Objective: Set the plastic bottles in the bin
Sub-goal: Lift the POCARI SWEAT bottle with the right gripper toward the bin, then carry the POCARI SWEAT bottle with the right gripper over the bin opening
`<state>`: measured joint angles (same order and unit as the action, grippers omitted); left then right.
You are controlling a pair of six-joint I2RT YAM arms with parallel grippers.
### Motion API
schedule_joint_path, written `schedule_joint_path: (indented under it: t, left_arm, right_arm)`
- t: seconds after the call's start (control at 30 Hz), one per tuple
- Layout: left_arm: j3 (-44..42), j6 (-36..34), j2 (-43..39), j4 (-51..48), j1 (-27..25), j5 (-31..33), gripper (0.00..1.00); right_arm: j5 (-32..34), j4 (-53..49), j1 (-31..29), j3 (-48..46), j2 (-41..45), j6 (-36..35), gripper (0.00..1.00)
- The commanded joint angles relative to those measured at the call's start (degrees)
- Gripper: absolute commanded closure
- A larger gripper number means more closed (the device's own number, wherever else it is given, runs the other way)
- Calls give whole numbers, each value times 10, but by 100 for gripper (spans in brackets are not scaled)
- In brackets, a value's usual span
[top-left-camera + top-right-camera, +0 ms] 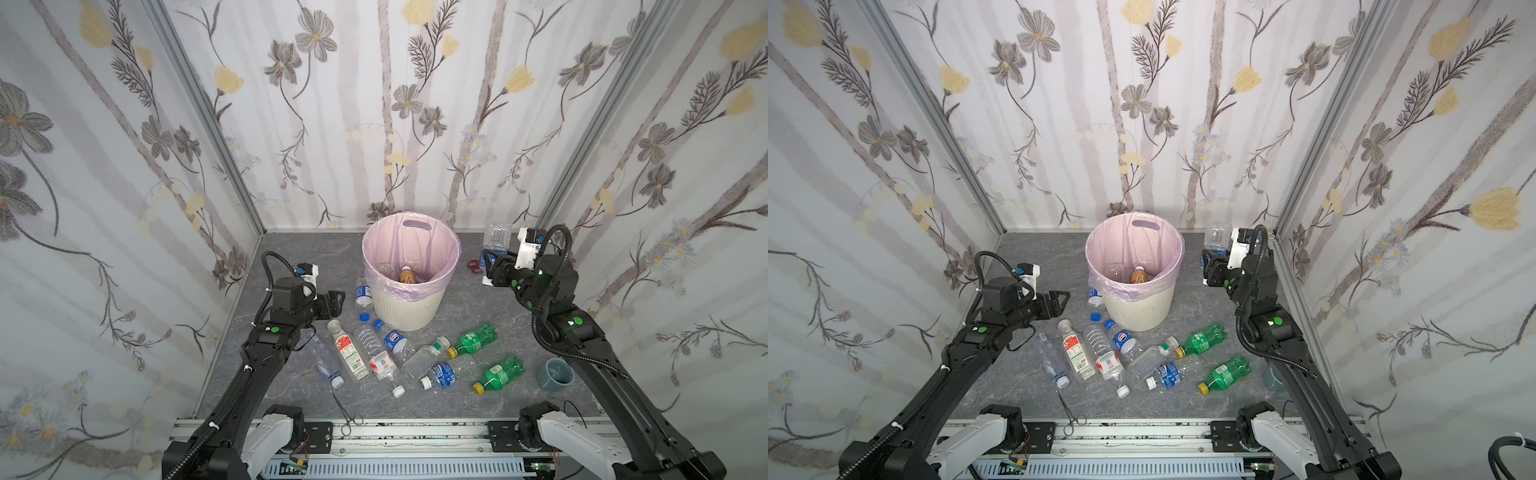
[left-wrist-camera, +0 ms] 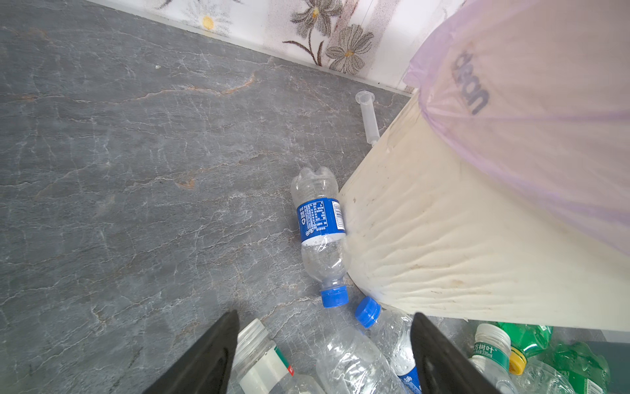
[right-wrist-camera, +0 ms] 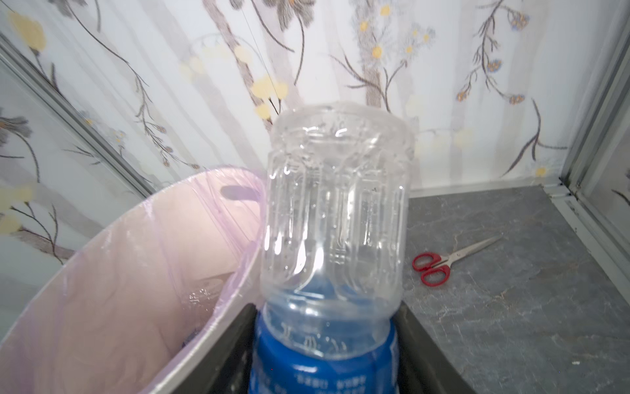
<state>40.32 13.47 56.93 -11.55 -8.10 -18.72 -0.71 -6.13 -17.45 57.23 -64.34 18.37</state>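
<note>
Clear plastic with a blue label, the held bottle (image 3: 335, 211) is clenched between the jaws of the right arm (image 1: 552, 286) at its labelled middle, with the ribbed base pointing away from the wrist. That grip probably suits it, since the label band looks like the straightest part to squeeze. It hangs raised just beside the bin (image 1: 409, 307), to the right of the pink-lined rim and not yet over the opening, at a height that should let it pass over the edge. In both top views an orange-brown bottle (image 1: 406, 275) and at least one clear one already lie at the bottom of the bin. Most of the plastic bottles (image 1: 395, 357) lie on their sides on the grey worktop (image 1: 291, 257) in a loose cluster in front of the bin, the two green bottles (image 1: 473, 338) at its right edge. One blue-labelled bottle (image 2: 320, 221) rests against the bin's ribbed wall, so I judge that wall would crowd a grasp from that side. The left arm (image 1: 291, 299) hovers low over the cluster's left end with its jaws spread and empty, seemingly placed to take a bottle from there. Red-handled scissors (image 3: 439, 262), thin forceps (image 1: 347, 411) and a grey-blue cup (image 1: 555, 374) lie apart from the bottles and are no part of the job.
</note>
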Motion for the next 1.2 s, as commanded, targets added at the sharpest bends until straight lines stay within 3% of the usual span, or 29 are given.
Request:
schedule_joint_path:
  t: [0.0, 0.5, 1.17]
  left_arm:
    - [5, 0, -1, 7, 1, -10, 19]
    - [4, 2, -8, 7, 3, -7, 19]
    - [3, 6, -9, 8, 7, -6, 19]
  right_arm:
    - [-85, 9, -3, 31, -6, -20, 44]
    - [-113, 45, -88, 120, -83, -59, 44]
    - [-114, 89, -99, 150, -192, -62, 42]
